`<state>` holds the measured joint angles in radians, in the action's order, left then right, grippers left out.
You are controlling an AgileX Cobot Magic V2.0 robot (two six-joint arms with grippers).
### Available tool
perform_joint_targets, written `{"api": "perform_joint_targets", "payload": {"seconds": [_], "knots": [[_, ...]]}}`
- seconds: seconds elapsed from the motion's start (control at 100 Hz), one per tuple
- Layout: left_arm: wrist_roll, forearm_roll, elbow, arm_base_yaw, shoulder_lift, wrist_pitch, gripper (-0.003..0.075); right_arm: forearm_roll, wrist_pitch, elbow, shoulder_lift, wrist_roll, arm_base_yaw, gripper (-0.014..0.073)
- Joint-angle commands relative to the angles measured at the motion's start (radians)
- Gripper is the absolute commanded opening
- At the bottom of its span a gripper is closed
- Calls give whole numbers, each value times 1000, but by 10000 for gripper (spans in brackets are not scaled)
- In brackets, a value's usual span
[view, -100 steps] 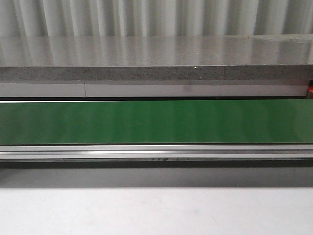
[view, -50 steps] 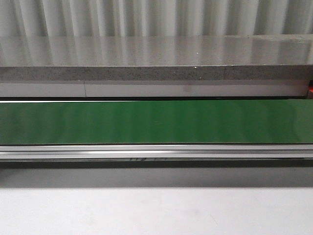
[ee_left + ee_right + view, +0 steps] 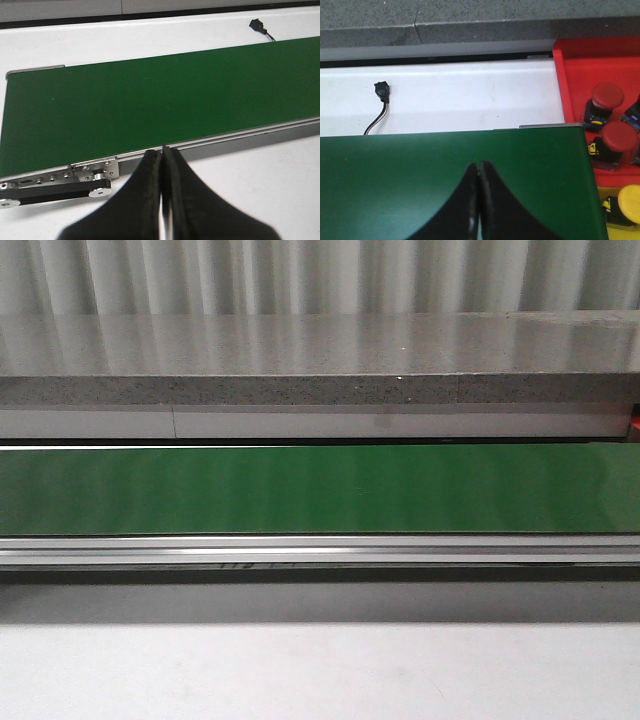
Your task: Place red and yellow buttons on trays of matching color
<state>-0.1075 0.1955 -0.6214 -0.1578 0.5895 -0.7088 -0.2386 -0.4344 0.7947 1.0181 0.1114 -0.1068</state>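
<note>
A long green conveyor belt (image 3: pixel 320 490) runs straight across the front view, with a metal rail along its near edge, a white tabletop (image 3: pixel 320 670) in front of it and a grey speckled ledge (image 3: pixel 320 390) behind; neither arm appears in this view. In the left wrist view, the left gripper (image 3: pixel 162 152) hangs above the belt's near rail, its black fingers (image 3: pixel 150 165) pressed together with nothing between them. In the right wrist view, the right gripper (image 3: pixel 479 167) sits over the belt's end, its fingers likewise closed and holding nothing. Beside that end lies a red tray (image 3: pixel 580 70) holding two red buttons (image 3: pixel 607 95), one near the other. Next to it, a yellow button (image 3: pixel 630 204) rests on a yellow tray (image 3: pixel 615 231). A small black connector (image 3: pixel 382 91) with a wire lies on the white tabletop.
</note>
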Motion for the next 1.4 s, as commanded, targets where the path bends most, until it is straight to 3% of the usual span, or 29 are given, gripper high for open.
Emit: {"api": "perform_joint_targets", "payload": {"seconds": [0.0, 0.36, 0.87, 1.17, 1.26, 1.39], "knots": [[2, 19, -31, -10, 0, 66, -20, 7, 118, -20, -70, 17, 3, -68], [2, 19, -31, -10, 0, 66, -20, 17, 237, -203, -284, 17, 3, -66], [2, 19, -31, -10, 0, 66, -20, 20, 265, -447, -673, 43, 3, -66], [2, 19, -31, -10, 0, 66, -20, 33, 355, -582, -730, 40, 3, -66], [2, 19, -31, -10, 0, 66, -20, 88, 405, -620, -764, -39, 3, -66], [2, 19, -31, -10, 0, 66, -20, 291, 483, -689, -799, -240, 3, -66]]}}
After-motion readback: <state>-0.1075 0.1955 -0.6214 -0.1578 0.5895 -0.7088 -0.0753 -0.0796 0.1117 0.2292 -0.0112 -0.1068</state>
